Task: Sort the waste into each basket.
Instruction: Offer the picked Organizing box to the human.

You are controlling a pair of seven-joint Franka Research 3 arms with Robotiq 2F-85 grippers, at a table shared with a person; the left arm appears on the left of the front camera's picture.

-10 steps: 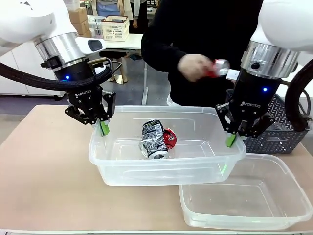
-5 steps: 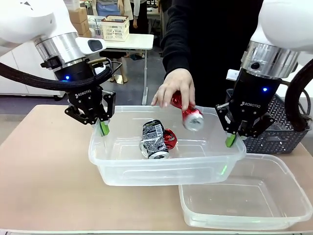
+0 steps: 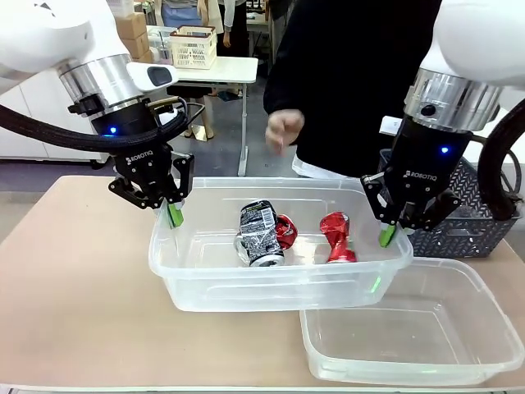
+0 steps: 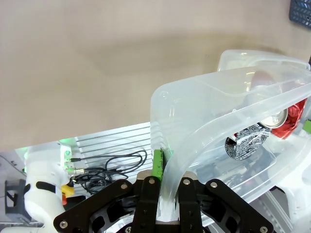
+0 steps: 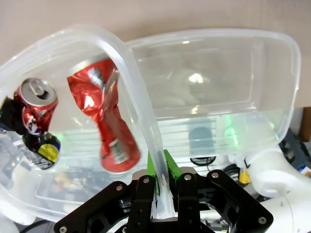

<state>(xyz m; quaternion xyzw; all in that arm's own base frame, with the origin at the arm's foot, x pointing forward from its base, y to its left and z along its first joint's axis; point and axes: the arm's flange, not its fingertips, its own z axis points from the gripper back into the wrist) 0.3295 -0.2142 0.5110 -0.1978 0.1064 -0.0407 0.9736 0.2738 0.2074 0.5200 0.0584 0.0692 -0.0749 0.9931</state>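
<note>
Both arms hold a see-through tub (image 3: 246, 277) clear of the table by its end walls. My left gripper (image 3: 173, 215) is shut on the tub's left rim (image 4: 194, 94), the wall pinched between its green pads (image 4: 157, 162). At the other end my right gripper (image 3: 387, 236) is shut on the right rim (image 5: 127, 54). Waste lies inside: a crushed black-and-white can (image 3: 258, 234), a red can (image 3: 285, 231) behind it, and a crushed red can (image 3: 335, 236) near the right end, also in the right wrist view (image 5: 104, 121). The person's hand (image 3: 284, 130) hovers above the far side, holding nothing.
A second see-through tub (image 3: 410, 349) rests on the table at the front right, partly under the held one. A dark lattice basket (image 3: 473, 222) stands behind my right gripper. The wooden table (image 3: 74, 312) is bare on the left.
The person brought a crushed red can over the held tub, let it drop inside near the right end, and pulled the hand back up. Neither arm moved.
</note>
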